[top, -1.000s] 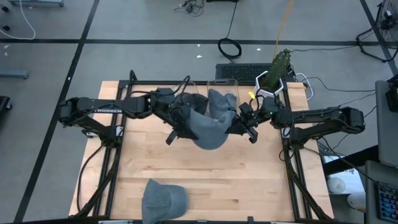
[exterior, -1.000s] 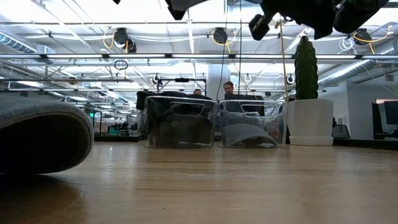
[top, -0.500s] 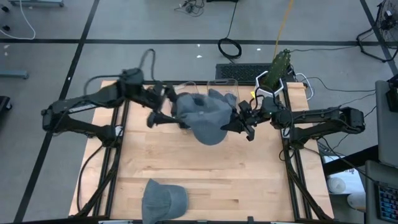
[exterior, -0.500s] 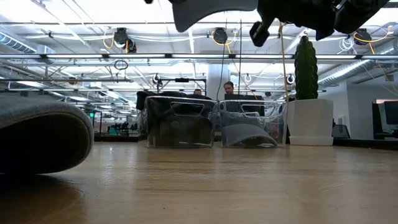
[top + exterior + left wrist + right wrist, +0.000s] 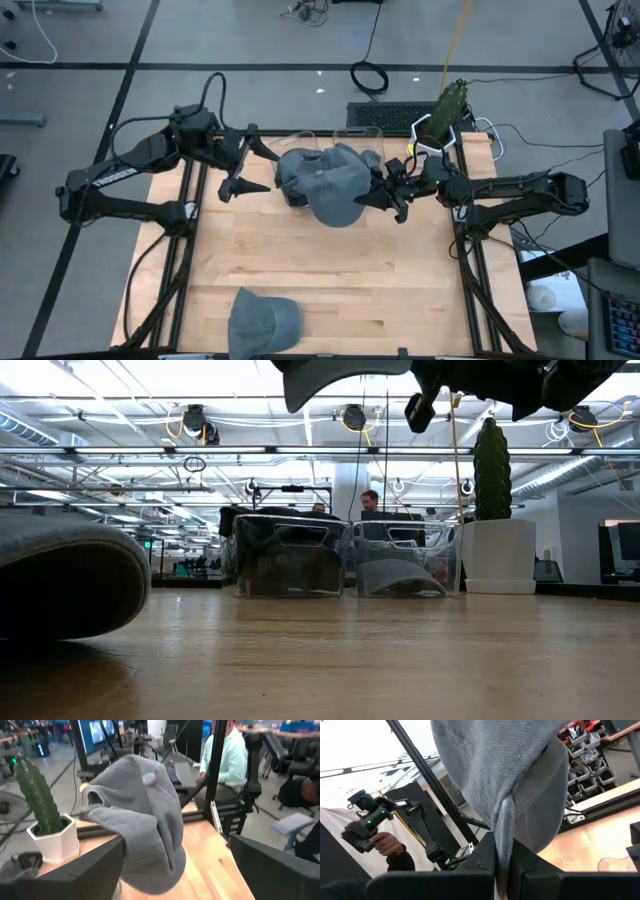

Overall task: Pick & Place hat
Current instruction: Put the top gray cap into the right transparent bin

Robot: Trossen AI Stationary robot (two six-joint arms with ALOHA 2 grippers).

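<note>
A grey hat hangs in the air above the table's far middle, and it also fills the left wrist view and the right wrist view. My right gripper is shut on its right side. My left gripper stands open to the left of the hat and apart from it, with nothing between its fingers. In the low view only the hat's underside and my right gripper show at the top. A second grey hat lies on the table at the near edge. My right gripper pinches a gathered fold of the hat's cloth between its two fingers, at the hat's right-hand edge. The fingers come about level from the table's right. The hat is lifted clear of the table and reaches out from the fingers toward the left.
Two clear bins stand at the far edge; the right one holds a grey hat. A potted cactus stands at the far right. People sit in the room beyond the table.
My left gripper has opened and let go of the hat, then drawn back toward the table's left edge while rising. The hat stays lifted in my right gripper alone, and its freed left part has spread out toward the left.
</note>
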